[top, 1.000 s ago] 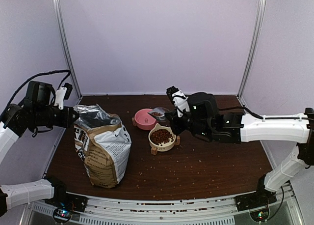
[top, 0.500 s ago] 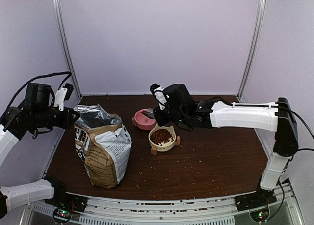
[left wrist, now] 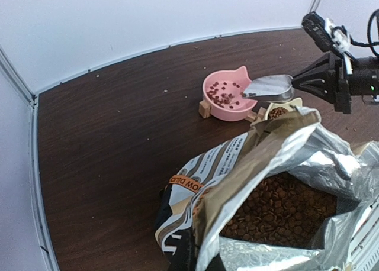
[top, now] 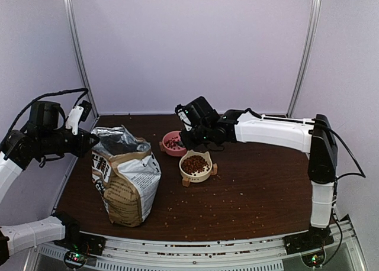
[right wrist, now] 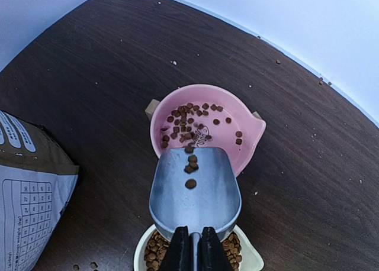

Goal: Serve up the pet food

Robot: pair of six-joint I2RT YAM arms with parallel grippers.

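Pellets of pet food (right wrist: 190,164) lie on the silver scoop (right wrist: 207,203) just ahead of the right gripper (right wrist: 190,247), clamped on its handle; more lie in the pink bowl (right wrist: 251,132) beyond. Whether the left gripper (top: 90,139) grips the bag (top: 127,182) is unclear.

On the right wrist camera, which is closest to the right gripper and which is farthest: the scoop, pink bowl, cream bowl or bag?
1. Silver scoop: held in the right gripper.
2. Cream bowl: directly beneath it, at the bottom edge.
3. Pink bowl: ahead, past the scoop's tip.
4. Bag: far off to the left.
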